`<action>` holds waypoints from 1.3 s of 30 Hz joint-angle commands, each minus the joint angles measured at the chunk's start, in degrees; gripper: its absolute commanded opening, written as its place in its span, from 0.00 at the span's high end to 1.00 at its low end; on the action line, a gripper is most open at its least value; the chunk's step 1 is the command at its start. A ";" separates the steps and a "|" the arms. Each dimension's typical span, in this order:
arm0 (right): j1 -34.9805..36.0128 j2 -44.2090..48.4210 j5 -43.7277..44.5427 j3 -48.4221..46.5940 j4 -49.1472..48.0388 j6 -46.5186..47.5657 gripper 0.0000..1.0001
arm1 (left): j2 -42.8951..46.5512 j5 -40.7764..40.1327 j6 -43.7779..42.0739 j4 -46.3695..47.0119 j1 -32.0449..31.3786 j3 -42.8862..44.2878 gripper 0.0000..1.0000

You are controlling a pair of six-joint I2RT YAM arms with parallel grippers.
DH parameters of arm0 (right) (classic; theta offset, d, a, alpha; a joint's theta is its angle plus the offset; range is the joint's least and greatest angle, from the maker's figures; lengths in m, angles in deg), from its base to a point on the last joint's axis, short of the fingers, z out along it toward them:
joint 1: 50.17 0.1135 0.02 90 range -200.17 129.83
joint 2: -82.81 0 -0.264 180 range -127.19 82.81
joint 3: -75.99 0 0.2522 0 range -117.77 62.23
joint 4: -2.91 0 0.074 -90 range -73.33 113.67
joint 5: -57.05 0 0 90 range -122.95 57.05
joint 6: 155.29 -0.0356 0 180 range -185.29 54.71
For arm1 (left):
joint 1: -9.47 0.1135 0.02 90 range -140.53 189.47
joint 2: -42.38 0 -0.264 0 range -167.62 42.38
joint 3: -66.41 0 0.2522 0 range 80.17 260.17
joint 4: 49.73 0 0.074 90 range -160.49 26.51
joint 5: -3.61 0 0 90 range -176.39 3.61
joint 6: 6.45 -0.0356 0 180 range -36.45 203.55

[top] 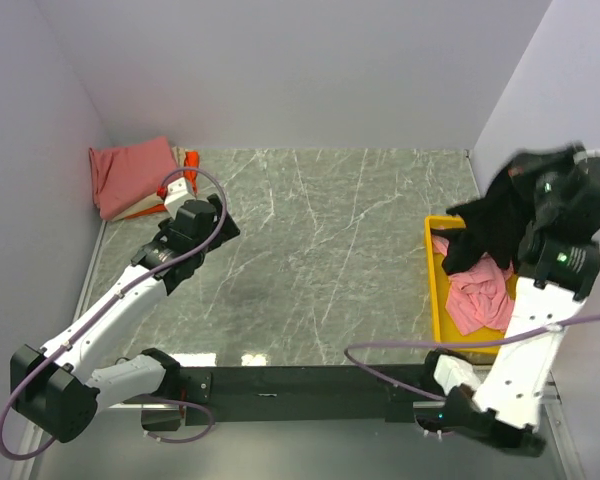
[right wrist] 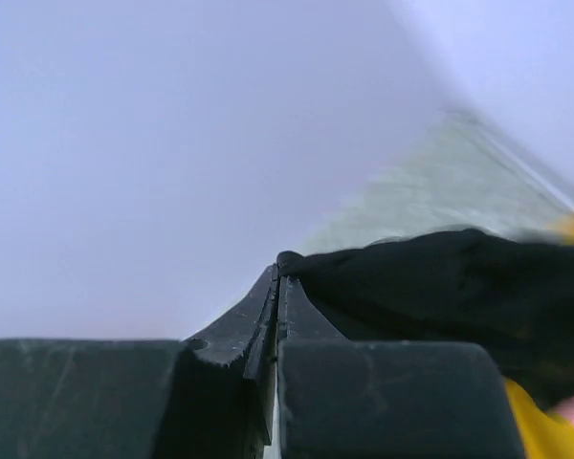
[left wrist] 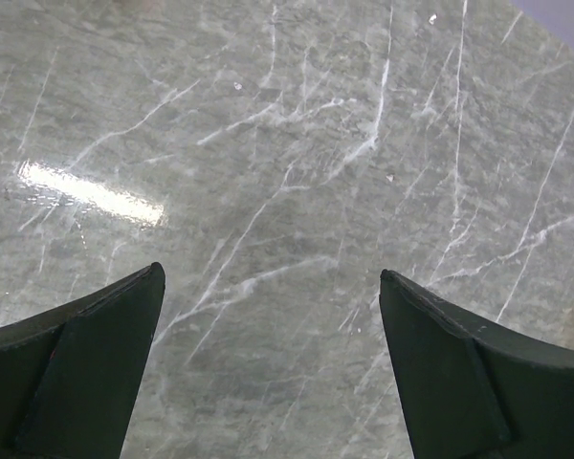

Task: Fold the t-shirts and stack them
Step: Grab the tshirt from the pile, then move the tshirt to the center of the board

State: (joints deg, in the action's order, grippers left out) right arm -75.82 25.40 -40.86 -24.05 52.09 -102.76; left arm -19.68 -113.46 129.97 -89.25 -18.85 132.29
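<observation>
A black t-shirt [top: 485,228] hangs bunched above the yellow bin [top: 435,292], pinched at the tips of my right gripper [top: 525,175], which is raised at the far right. In the right wrist view the jaws of the right gripper [right wrist: 279,273] are shut, with the black t-shirt [right wrist: 440,287] trailing off to the right. A crumpled pink t-shirt [top: 478,297] lies in the bin. A folded dusty-red t-shirt [top: 130,175] tops a stack in the back left corner, with orange cloth [top: 191,160] at its edge. My left gripper [top: 176,193] is beside that stack; it [left wrist: 271,277] is wide open over bare marble.
The grey marble table [top: 320,240] is walled on the left, back and right. The yellow bin stands against the right wall. A black rail [top: 300,382] joins the arm bases at the near edge, with purple cables looping from both arms.
</observation>
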 commanded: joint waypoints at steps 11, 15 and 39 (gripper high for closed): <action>46.73 -43.02 -13.51 -59.42 6.70 15.67 1.00 | 3.88 0.96 12.03 -10.53 10.55 -0.61 0.01; 54.11 -41.92 -13.55 -54.46 2.03 18.92 1.00 | 6.16 -0.26 15.89 -15.89 13.02 -2.02 0.01; 38.13 -20.99 -0.27 28.98 -6.85 16.29 1.00 | -12.69 19.68 6.24 6.14 14.43 -1.41 0.01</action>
State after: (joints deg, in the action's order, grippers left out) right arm -37.79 2.25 -42.60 7.56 49.10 -86.63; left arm -26.20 -102.00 140.13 -93.27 -4.55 128.40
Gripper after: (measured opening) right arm 0.007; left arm 0.994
